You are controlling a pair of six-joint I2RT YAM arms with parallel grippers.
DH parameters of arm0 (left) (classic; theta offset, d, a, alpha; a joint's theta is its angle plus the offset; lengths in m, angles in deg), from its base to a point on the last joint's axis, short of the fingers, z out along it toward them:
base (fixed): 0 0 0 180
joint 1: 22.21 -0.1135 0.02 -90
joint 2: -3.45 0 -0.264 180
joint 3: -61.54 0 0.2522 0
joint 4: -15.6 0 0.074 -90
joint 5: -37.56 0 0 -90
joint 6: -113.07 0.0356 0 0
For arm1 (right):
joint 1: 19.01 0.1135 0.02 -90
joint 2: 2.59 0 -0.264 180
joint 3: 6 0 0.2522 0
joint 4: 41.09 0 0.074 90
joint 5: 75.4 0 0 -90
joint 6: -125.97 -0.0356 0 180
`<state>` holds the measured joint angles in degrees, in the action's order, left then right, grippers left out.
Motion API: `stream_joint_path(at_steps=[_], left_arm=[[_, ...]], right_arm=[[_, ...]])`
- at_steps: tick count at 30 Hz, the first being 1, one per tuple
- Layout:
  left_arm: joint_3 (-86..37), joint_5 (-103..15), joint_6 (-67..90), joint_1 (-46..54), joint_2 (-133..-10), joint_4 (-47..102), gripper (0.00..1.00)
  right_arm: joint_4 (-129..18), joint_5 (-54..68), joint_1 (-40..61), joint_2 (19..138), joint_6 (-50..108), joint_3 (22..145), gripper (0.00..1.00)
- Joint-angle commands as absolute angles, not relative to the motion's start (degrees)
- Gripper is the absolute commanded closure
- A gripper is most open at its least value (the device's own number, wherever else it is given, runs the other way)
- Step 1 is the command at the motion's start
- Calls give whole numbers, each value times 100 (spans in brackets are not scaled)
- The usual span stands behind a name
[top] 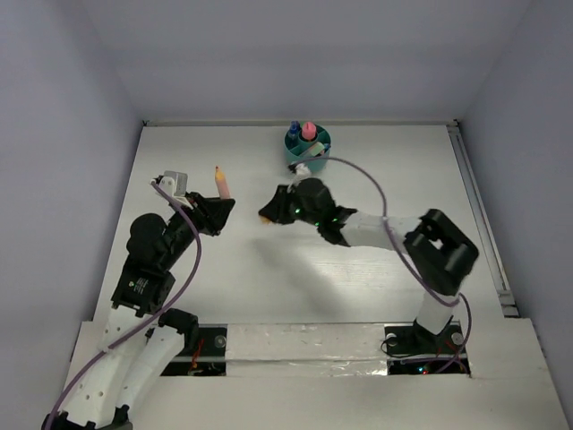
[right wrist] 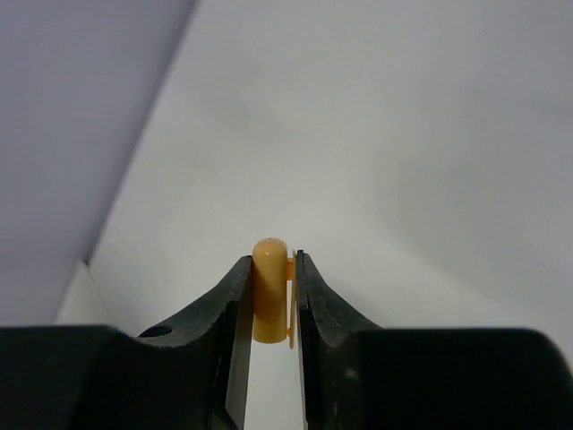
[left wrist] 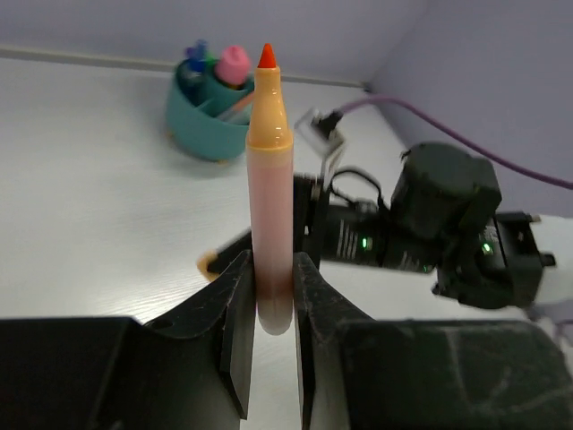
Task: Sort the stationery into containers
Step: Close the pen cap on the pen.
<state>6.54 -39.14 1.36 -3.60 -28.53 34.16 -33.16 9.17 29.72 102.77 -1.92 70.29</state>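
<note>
My left gripper is shut on an uncapped orange marker, held upright with its red tip up; in the top view the marker stands left of centre above the left gripper. My right gripper is shut on the marker's orange cap, clip against the right finger; in the top view the right gripper sits just right of the left one. The teal divided cup stands at the back, holding a pink-capped bottle and a blue-capped marker; it also shows in the left wrist view.
White table with grey walls on all sides. A purple cable arcs from the right arm past the cup. The right arm's body lies close in front of the left gripper.
</note>
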Motion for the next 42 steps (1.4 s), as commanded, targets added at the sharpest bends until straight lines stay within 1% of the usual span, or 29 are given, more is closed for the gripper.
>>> stream_joint_path(at_steps=[1,2,5,7,11,15,19,25,33,42], left_arm=[[910,-2688,-643,-384,-2810,2120,100],[980,-2251,-785,-384,-2871,1692,100],[1279,-1565,-1444,-384,-3020,1049,100],[1550,-1160,-1978,-384,-3073,319,100],[1833,-771,-2586,-384,-3144,-569,100],[2018,-490,-3061,-384,-3240,-1272,100],[2088,-349,-3168,-384,-3355,-1450,100],[2079,-182,-3186,-384,-3548,-1467,100],[2088,-190,-3168,-384,-3829,-1511,100],[2053,-147,-3177,-384,-4049,-1687,100]], right_arm=[[-1830,557,2582,9288,-244,6640,100],[-1768,494,2425,8964,-261,6508,100],[-1470,344,2292,8418,-262,6402,100],[-1224,222,2230,8223,-305,6419,100],[-705,-16,2116,7941,-604,6472,100],[101,-411,1993,8011,-1349,6551,100],[771,-824,1993,8353,-1913,6700,100],[1176,-1035,1993,8661,-2344,6938,100],[1528,-1203,2098,8855,-2556,7122,100],[1554,-1229,2212,8925,-2547,7113,100]])
